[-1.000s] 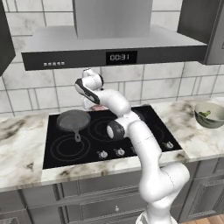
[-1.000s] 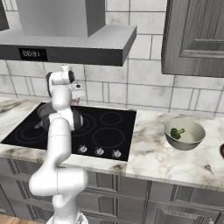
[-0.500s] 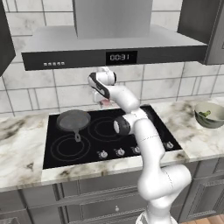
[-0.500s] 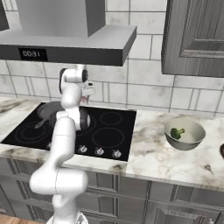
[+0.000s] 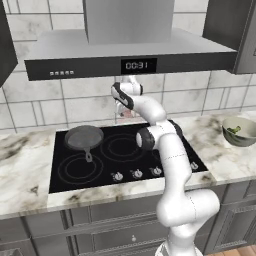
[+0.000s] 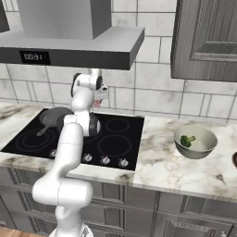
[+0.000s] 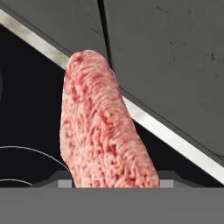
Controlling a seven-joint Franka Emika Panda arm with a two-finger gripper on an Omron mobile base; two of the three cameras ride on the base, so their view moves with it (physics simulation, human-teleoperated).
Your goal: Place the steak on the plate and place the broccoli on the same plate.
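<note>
My gripper hangs above the back of the cooktop, shut on the steak, a pinkish-red slab that dangles below the fingers. From the right base view, the gripper and the steak sit in front of the wall tiles. In the hand view the steak stands upright between the jaws of the gripper and hides most of them. The broccoli lies in the grey-beige bowl far to the right; the left base view shows the broccoli too. A dark sliver at the counter's right edge is too small to tell if it is the plate.
A dark frying pan rests on the back left burner of the black cooktop, left of the gripper. The range hood hangs close above the hand. Marble counter runs from the cooktop to the bowl.
The arm has swung right, from just right of the frying pan to over the back middle of the cooktop, carrying the steak with it. The pan and the bowl have stayed put.
</note>
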